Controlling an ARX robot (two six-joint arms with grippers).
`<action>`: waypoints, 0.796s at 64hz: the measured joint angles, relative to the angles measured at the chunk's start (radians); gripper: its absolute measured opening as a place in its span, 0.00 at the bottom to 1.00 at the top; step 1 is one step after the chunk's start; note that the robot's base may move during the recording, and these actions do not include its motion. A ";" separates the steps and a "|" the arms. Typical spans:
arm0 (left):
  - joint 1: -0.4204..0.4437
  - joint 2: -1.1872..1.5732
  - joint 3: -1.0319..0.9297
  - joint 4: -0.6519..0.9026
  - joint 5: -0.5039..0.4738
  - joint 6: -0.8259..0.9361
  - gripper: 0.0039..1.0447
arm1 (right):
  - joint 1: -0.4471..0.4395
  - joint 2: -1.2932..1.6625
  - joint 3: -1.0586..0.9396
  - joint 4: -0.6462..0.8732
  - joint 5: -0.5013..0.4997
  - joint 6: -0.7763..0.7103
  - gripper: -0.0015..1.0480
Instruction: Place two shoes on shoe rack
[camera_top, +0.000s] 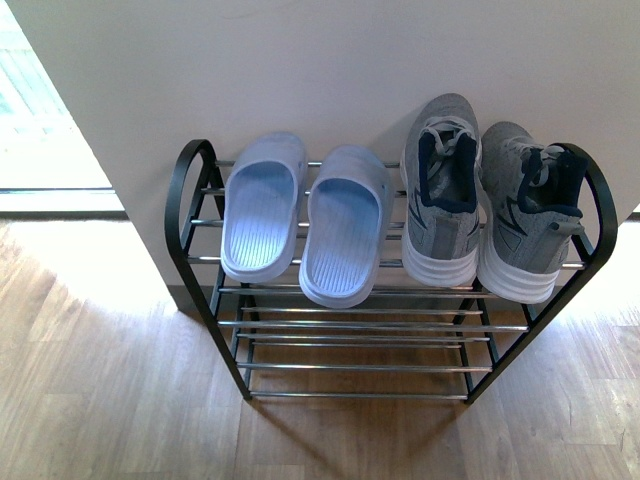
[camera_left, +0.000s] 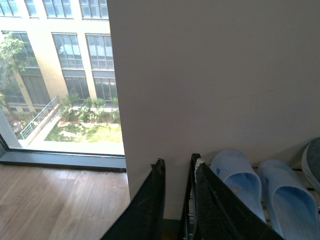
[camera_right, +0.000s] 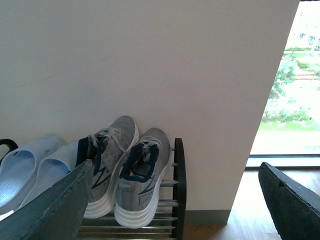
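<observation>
Four shoes are seen on the top tier of the shoe rack (camera_top: 190, 190), which stands against the wall: the pale blue slides (camera_top: 305, 220) on the left and the grey sneakers (camera_top: 485, 210) on the right, toes to the far side and heels hanging slightly over the near bar. The right sneaker (camera_top: 530, 215) is tilted, with its heel close to the rack's right end frame. The placing is judged complete, so the step in hand is taken to be a clean withdrawal. The left gripper (camera_left: 175, 205) is seen with its jaws only narrowly apart and nothing held, near the rack's left end. The right gripper (camera_right: 175, 200) is spread wide and empty, near the sneakers. Both arms would best be drawn back away from the rack, so that no overhanging heel is knocked.
</observation>
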 joint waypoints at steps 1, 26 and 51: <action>0.002 -0.005 -0.003 -0.002 0.001 -0.002 0.00 | 0.000 0.000 0.000 0.000 0.000 0.000 0.91; 0.113 -0.192 -0.074 -0.117 0.110 0.008 0.01 | 0.000 0.000 0.000 0.000 0.000 0.000 0.91; 0.113 -0.340 -0.119 -0.202 0.110 0.008 0.01 | 0.000 0.000 0.000 0.000 0.000 0.000 0.91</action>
